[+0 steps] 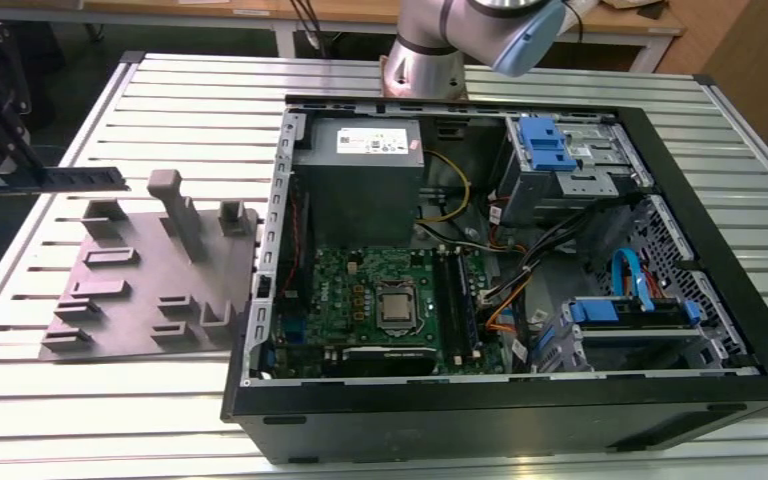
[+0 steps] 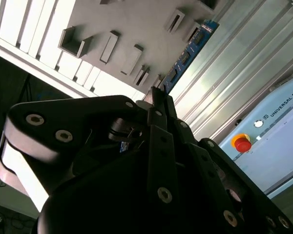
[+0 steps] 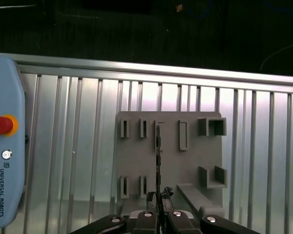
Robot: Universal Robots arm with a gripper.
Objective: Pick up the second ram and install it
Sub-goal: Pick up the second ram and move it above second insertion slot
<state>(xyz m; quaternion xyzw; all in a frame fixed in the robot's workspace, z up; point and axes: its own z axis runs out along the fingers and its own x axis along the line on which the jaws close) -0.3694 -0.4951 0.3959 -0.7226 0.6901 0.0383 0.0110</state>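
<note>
second ram [image 1: 87, 179]: dark blue-green stick with black chips, at the far left of the exterior view about a third of the way down. It lies level and points toward the exterior view's right.
gripper [image 1: 40, 176]: fingers squeezed narrow around the middle of the second ram. In the second wrist view the stick [image 2: 188, 51] runs out from between the black fingertips [image 2: 156, 97], and in the first wrist view you see it edge-on [image 3: 158, 151].
grey fixture [image 1: 144, 290]: sits on the table in the left-middle of the exterior view. The stick hangs by its upper-left corner, near the tall post [image 1: 165, 190], and looks lifted off. Can't tell for sure whether anything touches.
line-up: in the first wrist view the thin edge of the stick sits over the fixture plate [image 3: 195, 151], between its slot blocks.
pc case [image 1: 491, 420]: open, lying on its side, filling the centre and right of the exterior view, just beside the fixture.
motherboard [image 1: 351, 285]: green, lower-middle of the case, with long black slots [image 1: 458, 295] beside the CPU socket [image 1: 395, 305], well apart from the stick.
teach pendant [image 3: 5, 165]: light blue with a red button [image 3: 2, 125], lying on the slats.
table [image 1: 197, 90]: ribbed metal under everything.
arm [image 1: 451, 40]: silver and light blue, top centre of the exterior view.
</note>
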